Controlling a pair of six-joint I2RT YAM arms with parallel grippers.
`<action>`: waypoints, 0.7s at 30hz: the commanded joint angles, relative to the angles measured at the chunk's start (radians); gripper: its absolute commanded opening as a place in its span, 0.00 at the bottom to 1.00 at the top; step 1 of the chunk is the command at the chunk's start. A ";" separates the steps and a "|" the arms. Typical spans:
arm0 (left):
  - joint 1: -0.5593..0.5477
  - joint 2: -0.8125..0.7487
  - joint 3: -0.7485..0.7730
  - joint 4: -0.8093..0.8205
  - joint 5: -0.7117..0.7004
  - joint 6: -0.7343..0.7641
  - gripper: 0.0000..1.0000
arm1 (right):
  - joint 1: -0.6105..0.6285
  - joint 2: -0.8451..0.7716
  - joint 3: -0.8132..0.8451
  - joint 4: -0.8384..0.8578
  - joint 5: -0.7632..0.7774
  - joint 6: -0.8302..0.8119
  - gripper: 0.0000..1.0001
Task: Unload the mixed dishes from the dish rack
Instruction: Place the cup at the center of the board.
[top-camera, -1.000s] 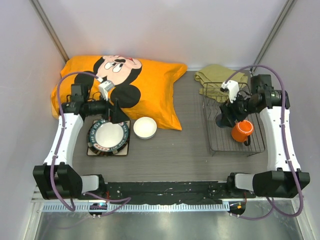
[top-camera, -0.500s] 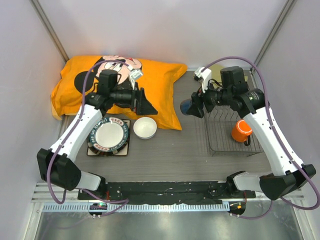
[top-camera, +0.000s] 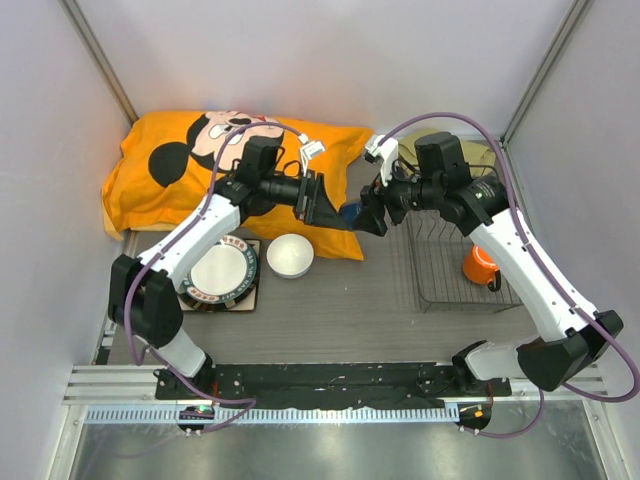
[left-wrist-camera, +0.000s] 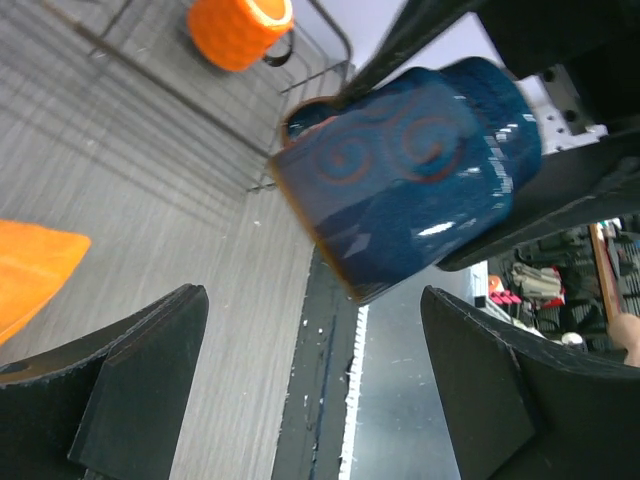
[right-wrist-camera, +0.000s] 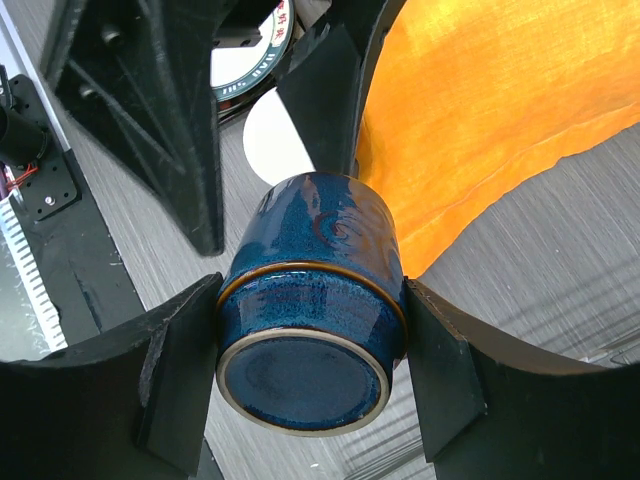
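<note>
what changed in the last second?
Right gripper carried the small dark-blue cup out of the dish rack, leftward to mid-table. Left gripper, open, swung right from over the plates to meet it. Orange mug, white bowl and plates stayed put.

Bright even light, soft shadows; wrist views' near fingers sharp, glare only on the cup

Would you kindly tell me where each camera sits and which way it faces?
Top external: above and behind the bases, looking down at the grey table; left arm and right arm show.
Left wrist: on the left arm, facing right past its open left fingers at the small dark-blue glazed cup.
Right wrist: on the right arm, facing left along its right fingers, shut on that cup.
Shared: all show the cup; top and left wrist show the orange ceramic mug.
</note>
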 joint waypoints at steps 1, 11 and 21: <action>-0.018 -0.013 0.046 0.122 0.097 -0.068 0.91 | 0.013 -0.040 0.032 0.089 0.000 0.017 0.01; -0.035 -0.052 -0.005 0.285 0.180 -0.186 0.71 | 0.017 -0.032 0.026 0.102 -0.005 0.021 0.01; -0.036 -0.027 -0.131 0.926 0.238 -0.705 0.55 | 0.027 -0.057 -0.037 0.145 -0.025 0.020 0.01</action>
